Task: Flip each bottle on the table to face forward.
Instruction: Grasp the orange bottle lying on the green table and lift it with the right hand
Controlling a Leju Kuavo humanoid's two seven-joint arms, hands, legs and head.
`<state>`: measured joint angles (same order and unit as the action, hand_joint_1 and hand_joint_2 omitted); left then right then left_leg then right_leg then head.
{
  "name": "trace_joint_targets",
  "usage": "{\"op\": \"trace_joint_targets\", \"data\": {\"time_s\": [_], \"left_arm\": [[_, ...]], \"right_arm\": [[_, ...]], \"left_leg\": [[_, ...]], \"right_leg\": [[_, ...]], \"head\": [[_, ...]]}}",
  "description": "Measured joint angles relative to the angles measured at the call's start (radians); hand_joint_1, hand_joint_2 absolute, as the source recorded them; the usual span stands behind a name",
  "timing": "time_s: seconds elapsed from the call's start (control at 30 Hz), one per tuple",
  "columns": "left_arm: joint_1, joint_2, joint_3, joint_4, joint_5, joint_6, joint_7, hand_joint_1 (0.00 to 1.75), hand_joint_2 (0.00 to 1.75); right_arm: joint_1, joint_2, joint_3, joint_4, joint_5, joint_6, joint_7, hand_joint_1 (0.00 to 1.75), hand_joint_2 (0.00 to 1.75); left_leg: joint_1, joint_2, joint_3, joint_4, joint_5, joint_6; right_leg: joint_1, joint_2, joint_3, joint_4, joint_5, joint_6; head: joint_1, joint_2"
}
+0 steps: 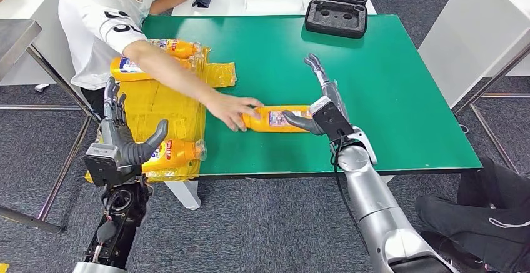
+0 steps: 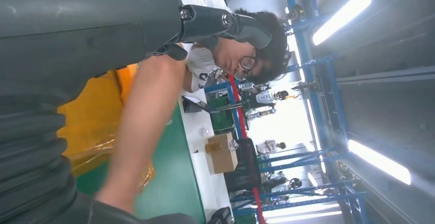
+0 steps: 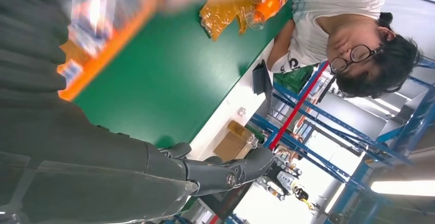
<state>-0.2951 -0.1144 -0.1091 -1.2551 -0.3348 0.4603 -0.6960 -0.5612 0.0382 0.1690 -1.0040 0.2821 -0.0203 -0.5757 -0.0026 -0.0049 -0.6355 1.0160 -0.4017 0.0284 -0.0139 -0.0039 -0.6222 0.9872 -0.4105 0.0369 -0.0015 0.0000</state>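
We observe an orange bottle (image 1: 275, 118) lying on its side on the green table (image 1: 387, 98), a person's hand (image 1: 232, 110) on its left end. Our right hand (image 1: 319, 101) hovers spread beside it, gripping nothing. Our left hand (image 1: 122, 138) hangs spread, empty, near three bottles on yellow bags (image 1: 162, 107).

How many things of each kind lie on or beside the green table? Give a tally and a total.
Orange bottles: 4
Yellow plastic bags: 1
Black cases: 1
Total: 6
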Motion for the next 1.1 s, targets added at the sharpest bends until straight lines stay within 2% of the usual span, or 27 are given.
{"op": "trace_joint_targets", "data": {"time_s": [0.67, 0.93, 1.1], "left_arm": [[0.015, 0.0, -0.002, 0.0, 0.027, 0.006, -0.003, 0.0, 1.75], [0.015, 0.0, -0.002, 0.0, 0.026, 0.001, -0.003, 0.0, 1.75], [0.015, 0.0, -0.002, 0.0, 0.024, 0.001, -0.003, 0.0, 1.75]], "right_arm": [[-0.018, -0.002, 0.004, 0.082, -0.003, 0.006, -0.008, 0.0, 1.75], [-0.072, -0.003, 0.072, 0.185, 0.106, 0.093, 0.119, 0.0, 1.75], [-0.092, -0.006, 0.103, 0.231, 0.122, 0.103, 0.134, 0.0, 1.75]], "left_leg": [[0.0, 0.0, 0.0, 0.0, 0.0, 0.0], [0.0, 0.0, 0.0, 0.0, 0.0, 0.0], [0.0, 0.0, 0.0, 0.0, 0.0, 0.0]], "right_leg": [[0.0, 0.0, 0.0, 0.0, 0.0, 0.0], [0.0, 0.0, 0.0, 0.0, 0.0, 0.0], [0.0, 0.0, 0.0, 0.0, 0.0, 0.0]], "head": [[0.0, 0.0], [0.0, 0.0], [0.0, 0.0]]}}
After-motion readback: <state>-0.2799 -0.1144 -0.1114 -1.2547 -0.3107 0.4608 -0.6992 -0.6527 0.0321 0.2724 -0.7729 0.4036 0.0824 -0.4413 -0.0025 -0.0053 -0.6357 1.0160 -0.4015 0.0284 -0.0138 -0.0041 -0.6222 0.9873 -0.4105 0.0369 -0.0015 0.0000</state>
